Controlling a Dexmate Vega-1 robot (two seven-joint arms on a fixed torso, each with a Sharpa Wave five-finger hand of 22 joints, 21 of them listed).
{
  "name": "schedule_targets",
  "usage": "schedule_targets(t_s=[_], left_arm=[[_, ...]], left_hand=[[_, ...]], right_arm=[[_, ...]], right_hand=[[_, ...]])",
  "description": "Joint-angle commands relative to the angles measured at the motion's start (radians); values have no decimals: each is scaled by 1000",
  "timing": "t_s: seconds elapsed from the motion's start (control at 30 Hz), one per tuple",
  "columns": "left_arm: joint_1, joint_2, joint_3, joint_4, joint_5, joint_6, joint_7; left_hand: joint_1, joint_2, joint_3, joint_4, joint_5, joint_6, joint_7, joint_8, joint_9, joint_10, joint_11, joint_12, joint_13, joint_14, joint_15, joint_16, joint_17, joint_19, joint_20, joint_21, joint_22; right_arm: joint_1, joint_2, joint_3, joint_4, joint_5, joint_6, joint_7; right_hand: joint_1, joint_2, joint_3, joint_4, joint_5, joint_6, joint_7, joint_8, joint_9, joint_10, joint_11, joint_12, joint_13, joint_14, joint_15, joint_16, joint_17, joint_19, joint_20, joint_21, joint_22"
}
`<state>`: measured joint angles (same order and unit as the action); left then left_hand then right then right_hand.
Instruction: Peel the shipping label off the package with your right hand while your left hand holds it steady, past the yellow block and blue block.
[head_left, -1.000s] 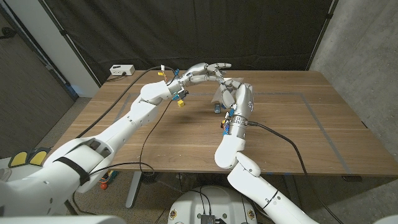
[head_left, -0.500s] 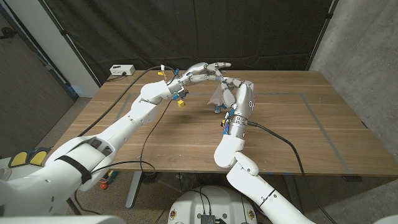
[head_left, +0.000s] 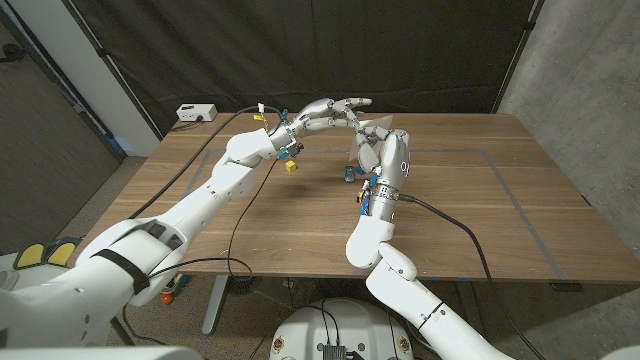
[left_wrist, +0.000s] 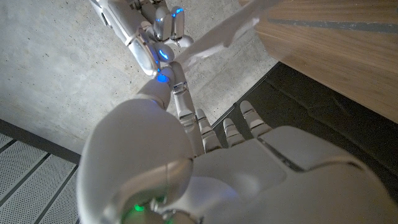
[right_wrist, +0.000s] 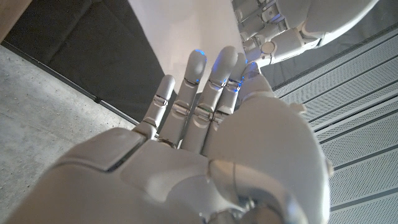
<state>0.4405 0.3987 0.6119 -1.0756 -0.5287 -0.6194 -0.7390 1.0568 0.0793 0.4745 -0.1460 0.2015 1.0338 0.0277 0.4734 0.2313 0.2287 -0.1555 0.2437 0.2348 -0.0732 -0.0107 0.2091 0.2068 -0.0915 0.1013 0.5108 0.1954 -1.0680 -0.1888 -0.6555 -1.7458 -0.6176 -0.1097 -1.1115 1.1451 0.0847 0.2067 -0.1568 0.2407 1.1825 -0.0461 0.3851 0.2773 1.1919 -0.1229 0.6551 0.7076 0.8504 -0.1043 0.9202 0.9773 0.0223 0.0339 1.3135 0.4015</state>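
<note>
The package (head_left: 362, 133) is a thin pale sheet held in the air over the table's far middle, between both hands. My left hand (head_left: 335, 110) reaches in from the left and grips its upper edge, fingers stretched out. My right hand (head_left: 386, 152) stands upright just right of it, fingers laid along the white sheet (right_wrist: 180, 31). In the left wrist view the right hand (left_wrist: 152, 37) pinches the end of the white sheet (left_wrist: 217, 36); I cannot tell the label from the package there. The yellow block (head_left: 291, 167) and blue block (head_left: 349, 176) lie on the table below the hands.
The wooden table (head_left: 480, 190) stretches wide to the right and front of the hands. A white power box (head_left: 196, 112) sits at the far left corner, with a cable running along my left arm. A black curtain hangs behind the table.
The package hung lower in front of my right hand; now it is drawn up between the two hands. My right hand has risen slightly toward the left hand.
</note>
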Motion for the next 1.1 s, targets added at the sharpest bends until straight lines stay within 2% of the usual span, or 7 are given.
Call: schedule_targets(t_s=[0.03,0.13,0.17,0.27,0.57,0.87,1.1], left_arm=[[9,1,-6,-23,-24,1,-25],[12,4,-9,-30,-29,1,-28],[13,3,-11,-30,-39,4,-35],[14,-1,-15,-26,-50,1,-41],[18,-10,-33,-23,-88,-11,-68],[44,-21,-74,-42,-91,-72,-1],[54,-28,-88,-46,-94,-101,31]], left_hand=[[10,5,10,-1,4,14,-14,78,130,3,0,-1,5,-4,0,6,3,5,-5,2,2],[10,4,10,-1,4,13,-15,78,130,1,-2,-1,5,-4,0,6,3,5,-6,2,2],[10,5,11,-1,4,13,-15,78,130,1,-3,-1,5,-4,0,6,3,6,-5,2,2],[10,4,11,-1,4,15,-16,78,130,3,-3,-1,5,-4,-1,6,3,5,-6,2,2],[12,3,12,-2,5,19,-14,77,128,3,-3,-1,6,-3,-1,6,3,6,-8,2,2],[12,2,13,-2,6,20,-17,76,126,3,-8,-1,6,-2,-5,7,3,8,-8,3,2],[9,-1,13,-2,6,25,-27,76,125,8,-13,1,7,5,-14,9,3,19,-16,7,2]], right_arm=[[27,-20,-25,1,39,-43,-2],[30,-22,-27,4,39,-42,-6],[24,-8,-15,12,26,-30,-6],[14,15,5,28,3,-11,-6],[-2,63,44,61,-49,16,-6],[-13,104,73,92,-94,45,-6],[-24,140,102,113,-132,82,-6]], right_hand=[[-37,5,49,13,121,5,17,35,51,-17,-16,56,88,15,-113,6,86,-24,4,37,-1],[-87,-7,83,26,225,-7,30,64,97,-30,-13,91,139,5,-113,-5,146,-39,5,49,-14],[-104,-24,114,20,290,-14,37,85,128,-35,-11,97,143,3,-111,-19,166,-38,6,42,-31],[-127,-37,139,20,346,-18,42,108,159,-36,-9,108,154,8,-112,-33,181,-46,7,55,-34],[-147,-61,186,12,422,-19,47,145,207,-35,-7,121,160,14,-113,-50,201,-56,10,78,-39],[-169,-91,237,7,497,-14,51,179,249,-21,0,133,155,20,-112,-62,216,-56,11,99,-46],[-174,-102,253,5,519,-12,50,189,262,-22,-1,136,155,24,-113,-65,218,-55,12,108,-48]])
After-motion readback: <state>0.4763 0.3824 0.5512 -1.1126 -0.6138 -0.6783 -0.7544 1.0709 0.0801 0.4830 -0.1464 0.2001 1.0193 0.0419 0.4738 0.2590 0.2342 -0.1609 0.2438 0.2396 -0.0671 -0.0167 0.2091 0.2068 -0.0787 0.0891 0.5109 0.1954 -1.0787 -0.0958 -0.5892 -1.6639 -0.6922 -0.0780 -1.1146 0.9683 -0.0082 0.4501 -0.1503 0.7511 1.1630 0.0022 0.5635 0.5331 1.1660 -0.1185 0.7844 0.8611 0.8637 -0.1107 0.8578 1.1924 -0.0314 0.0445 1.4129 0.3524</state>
